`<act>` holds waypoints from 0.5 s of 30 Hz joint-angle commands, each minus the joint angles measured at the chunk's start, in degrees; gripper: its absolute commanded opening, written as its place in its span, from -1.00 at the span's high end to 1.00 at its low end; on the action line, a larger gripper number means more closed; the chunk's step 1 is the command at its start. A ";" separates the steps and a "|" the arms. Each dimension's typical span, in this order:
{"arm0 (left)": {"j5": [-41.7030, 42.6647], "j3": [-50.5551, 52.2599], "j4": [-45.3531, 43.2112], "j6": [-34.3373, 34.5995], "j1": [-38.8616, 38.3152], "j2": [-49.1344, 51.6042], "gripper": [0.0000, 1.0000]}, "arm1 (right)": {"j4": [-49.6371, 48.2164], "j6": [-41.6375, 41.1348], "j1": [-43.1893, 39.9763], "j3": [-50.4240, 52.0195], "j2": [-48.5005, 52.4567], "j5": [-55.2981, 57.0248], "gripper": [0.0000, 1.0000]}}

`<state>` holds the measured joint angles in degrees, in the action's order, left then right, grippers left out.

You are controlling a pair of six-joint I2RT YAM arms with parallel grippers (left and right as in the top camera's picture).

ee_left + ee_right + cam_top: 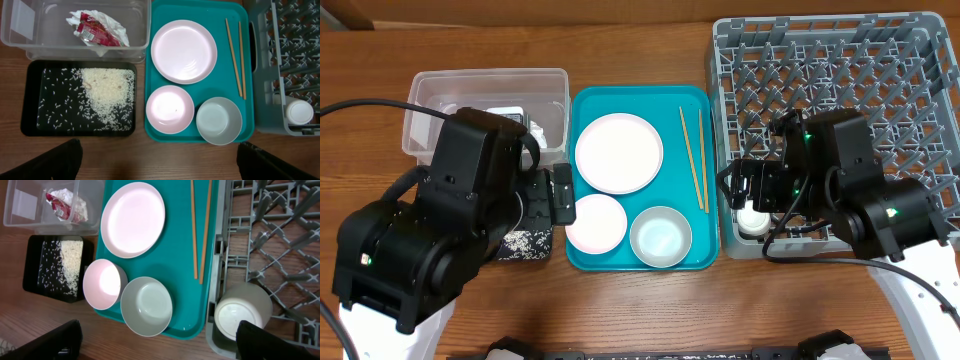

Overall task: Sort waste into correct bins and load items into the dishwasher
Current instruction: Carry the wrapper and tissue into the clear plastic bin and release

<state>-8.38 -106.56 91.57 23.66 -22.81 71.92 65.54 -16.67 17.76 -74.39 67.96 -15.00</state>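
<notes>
The crumpled napkin (107,25) and red wrapper (90,31) lie in the clear tub (30,42). Rice (107,90) is piled on the black tray (30,120). The large white plate (618,152), small pink bowl (597,222), grey-white bowl (660,236) and chopsticks (695,155) rest on the teal tray. The white cup (243,312) stands upside down in the near-left corner of the grey rack (840,110). My left gripper (157,165) is open and empty above the table, near the black tray. My right gripper (160,345) is open, its fingers well above the rack and cup.
The teal tray (705,250) lies between the tub and the rack. The rack's pegs and lattice walls fill the right side. Bare wooden table runs along the front edge (650,310).
</notes>
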 commanded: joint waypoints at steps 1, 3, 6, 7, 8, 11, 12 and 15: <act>0.74 -0.70 -0.09 0.61 -0.24 0.24 -1.00 | -0.94 0.42 0.24 0.20 0.66 0.42 -1.00; 0.74 -0.70 -0.09 0.59 -0.24 0.46 -1.00 | -0.92 0.42 0.24 0.17 0.81 0.39 -1.00; 0.74 -0.68 -0.09 0.61 -0.33 0.70 -1.00 | -0.92 0.42 0.24 0.20 0.85 0.39 -1.00; 0.74 -0.68 -0.11 0.61 -0.33 0.63 -1.00 | -0.92 0.42 0.24 0.20 0.85 0.39 -1.00; 0.74 -0.68 -0.11 0.61 -0.33 0.35 -1.00 | -0.92 0.39 0.24 0.20 0.85 0.39 -1.00; 0.74 -0.68 -0.09 0.61 0.09 -0.74 -1.00 | -0.92 0.42 0.24 0.20 0.85 0.39 -1.00; 0.74 -0.63 -0.11 0.61 0.39 -1.46 -1.00 | -0.92 0.42 0.24 0.20 0.85 0.39 -1.00; -0.04 0.09 0.09 -0.09 1.29 -4.44 -1.00 | -0.92 0.42 0.24 0.20 0.85 0.39 -1.00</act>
<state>-8.12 -106.52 91.55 23.66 -22.63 71.53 65.08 -16.62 17.76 -74.39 68.97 -14.96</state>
